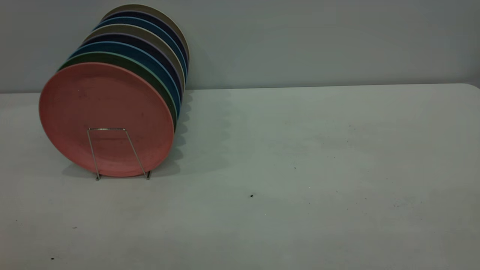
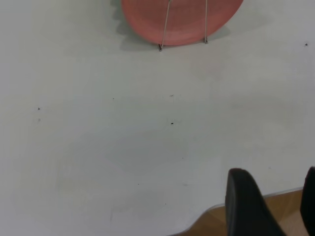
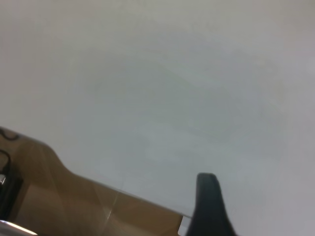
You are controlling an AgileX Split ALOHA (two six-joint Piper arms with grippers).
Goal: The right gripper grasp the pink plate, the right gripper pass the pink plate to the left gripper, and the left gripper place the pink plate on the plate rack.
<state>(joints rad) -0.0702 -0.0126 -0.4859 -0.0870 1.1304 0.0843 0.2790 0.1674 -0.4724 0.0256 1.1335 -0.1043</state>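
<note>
The pink plate [image 1: 105,112] stands upright in the front slot of the plate rack [image 1: 93,153], at the table's far left in the exterior view. A wire loop crosses its lower face. The left wrist view shows the plate's lower part [image 2: 187,22] and the rack's wires [image 2: 166,24] far ahead. My left gripper [image 2: 275,172] is open and empty, near the table's edge, well away from the plate. My right gripper [image 3: 263,187] shows one black finger [image 3: 209,201] over bare table, with nothing beside it. Neither gripper shows in the exterior view.
Several more plates stand in the rack behind the pink one: a green one [image 1: 112,56], blue ones [image 1: 123,47], and dark and beige ones. The white table [image 1: 300,168] stretches right of the rack. Both wrist views show its edge with brown floor [image 2: 216,223] beyond.
</note>
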